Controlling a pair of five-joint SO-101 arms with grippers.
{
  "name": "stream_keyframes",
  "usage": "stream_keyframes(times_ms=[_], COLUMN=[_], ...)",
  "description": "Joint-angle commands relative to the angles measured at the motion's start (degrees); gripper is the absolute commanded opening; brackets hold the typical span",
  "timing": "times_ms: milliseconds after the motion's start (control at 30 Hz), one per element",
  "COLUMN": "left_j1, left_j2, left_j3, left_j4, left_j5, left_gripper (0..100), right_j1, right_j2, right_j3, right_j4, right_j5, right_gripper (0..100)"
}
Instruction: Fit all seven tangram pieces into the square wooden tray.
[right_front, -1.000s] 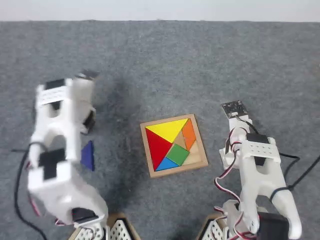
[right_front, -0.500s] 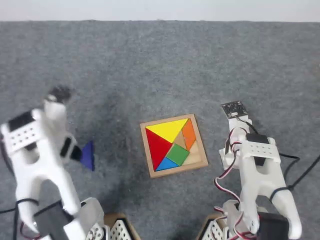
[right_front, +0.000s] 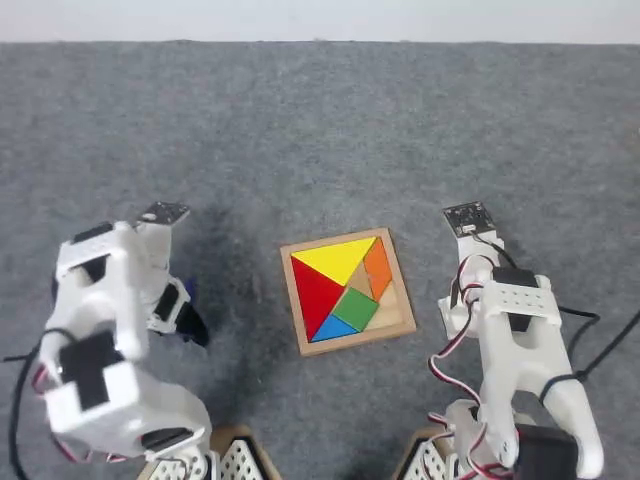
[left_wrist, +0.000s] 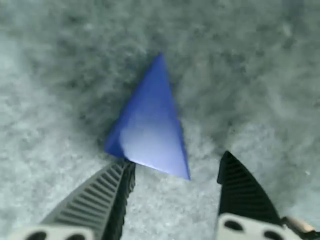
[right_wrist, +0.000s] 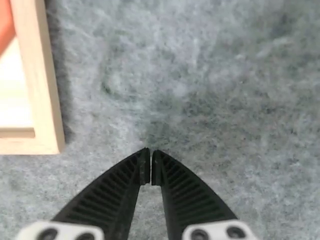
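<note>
Blue triangle (left_wrist: 150, 125) lies on the grey desk (right_front: 300, 120), well apart from the wooden tray (right_front: 335, 239), at the fingertips of my spread left hand (left_wrist: 177, 160), not yet gripped. The tray looks nearly full, with one corner bare. My right hand (right_wrist: 150, 152) is pressed together beside it.
</note>
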Motion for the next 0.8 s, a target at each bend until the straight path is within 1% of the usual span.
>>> stream_keyframes(times_ms=[0,133,433,533,700,767], left_j1=[0.4,1.2,6.7,8.2,12.7,14.5], left_j2=[8.1,9.7,9.6,7.3,-1.9,-5.4], left_j3=[-7.7,-10.7,-12.1,-13.1,-13.2,-13.3], left_j4=[-0.4,1.0,1.3,2.6,6.2,7.6], left_j5=[2.2,2.2,2.2,2.4,2.7,4.1], left_gripper=[26,20,5,4,4,4], right_j1=[0.5,0.5,0.5,0.5,0.5,0.5], right_j2=[-0.5,-0.7,-0.7,-0.7,-0.7,-0.7], right_j3=[-0.2,-0.2,-0.2,-0.2,-0.2,-0.2], right_j4=[-0.7,-0.7,-0.7,-0.8,-0.9,-0.9], right_j5=[0.6,0.6,0.6,0.6,0.6,0.6], right_gripper=[3.1,3.1,3.1,3.1,3.1,3.1])
